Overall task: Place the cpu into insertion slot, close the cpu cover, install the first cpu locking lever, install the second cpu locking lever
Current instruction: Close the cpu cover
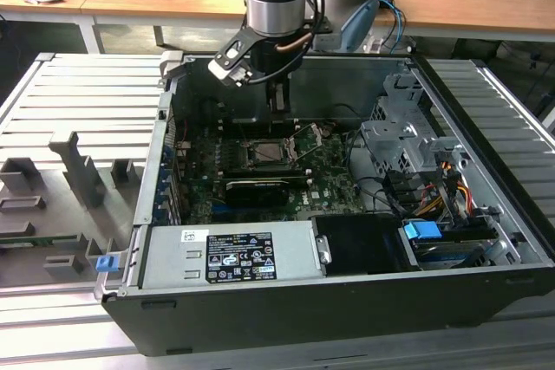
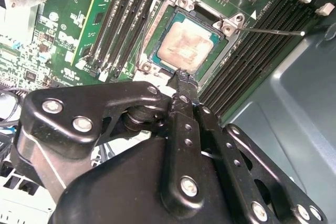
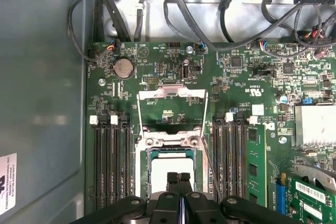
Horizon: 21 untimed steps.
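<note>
Now, black gripper [image 3: 179, 177]: hovering over socket [image 3: 169, 141], jaws pressing together, empty.
Silvery square cpu [image 2: 184, 48]: sitting in socket.
Grey metal-frame cpu cover [image 3: 170, 92]: lying open.

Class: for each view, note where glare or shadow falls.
Exterior view: the computer case interior sits dim and the ribbed table is bright. Second wrist view: the cpu top gleams pale. First wrist view: the heat sink is washed white and the case wall carries a soft sheen.

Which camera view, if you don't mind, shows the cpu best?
The second wrist view: the cpu lies seated, top mostly exposed. The first wrist view has the gripper hiding part; the exterior view shows it distant.
</note>
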Each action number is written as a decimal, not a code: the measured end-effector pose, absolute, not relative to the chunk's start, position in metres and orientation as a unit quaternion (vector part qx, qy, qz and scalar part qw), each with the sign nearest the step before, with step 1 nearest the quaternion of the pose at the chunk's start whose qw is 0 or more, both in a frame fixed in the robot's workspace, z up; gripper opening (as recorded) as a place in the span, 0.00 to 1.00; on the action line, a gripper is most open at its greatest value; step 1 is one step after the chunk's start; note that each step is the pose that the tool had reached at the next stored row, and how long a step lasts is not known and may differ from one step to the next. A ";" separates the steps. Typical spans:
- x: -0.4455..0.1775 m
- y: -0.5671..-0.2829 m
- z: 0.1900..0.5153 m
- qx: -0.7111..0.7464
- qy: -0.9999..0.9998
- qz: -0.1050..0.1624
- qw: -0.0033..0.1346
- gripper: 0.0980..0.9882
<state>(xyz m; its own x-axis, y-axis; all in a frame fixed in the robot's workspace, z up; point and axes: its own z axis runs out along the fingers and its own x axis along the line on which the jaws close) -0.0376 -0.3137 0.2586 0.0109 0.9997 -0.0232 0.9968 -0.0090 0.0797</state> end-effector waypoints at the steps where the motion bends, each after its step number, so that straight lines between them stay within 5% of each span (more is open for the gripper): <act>1: -0.037 -0.314 0.259 0.710 0.703 0.020 0.037 0.01; 21: -0.027 -0.314 0.266 0.710 0.703 0.017 0.033 0.01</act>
<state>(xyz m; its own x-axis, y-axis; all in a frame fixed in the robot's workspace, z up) -0.0270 -0.3136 0.2661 0.0107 0.9997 -0.0229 0.9974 -0.0090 0.0713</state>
